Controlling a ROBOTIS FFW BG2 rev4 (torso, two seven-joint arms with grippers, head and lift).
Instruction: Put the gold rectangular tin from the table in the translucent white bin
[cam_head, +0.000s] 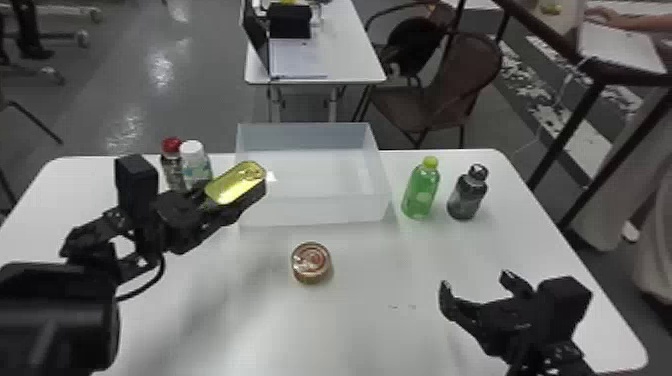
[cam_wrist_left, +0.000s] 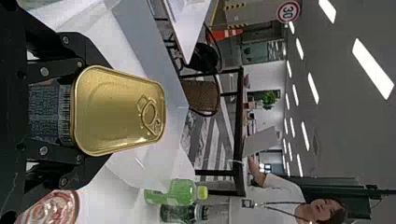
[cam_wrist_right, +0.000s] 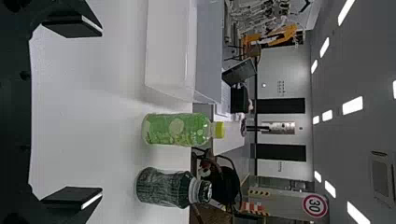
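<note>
Left arm (cam_head: 55, 315), its gripper (cam_wrist_left: 91, 112) pinching the gold rectangular tin (cam_head: 235, 182), should move right, high above the translucent white bin (cam_head: 315, 209), then release low inside.

Left arm (cam_head: 55, 310): comes in from the robot's near left, reaching toward the bin (cam_head: 315, 207). Wrist (cam_head: 175, 220) left of the bin's near-left corner, a black cable (cam_head: 150, 290) looped below it. Left gripper (cam_head: 232, 197) at that corner, tilted upward, its fingers (cam_wrist_left: 53, 70) closed on either side of a held load. Right arm (cam_head: 560, 357): nearer the robot than the bin and off to its right. Right gripper (cam_head: 475, 281) bin-side of its wrist, fingers (cam_wrist_right: 70, 27) spread wide, nothing between them.
</note>
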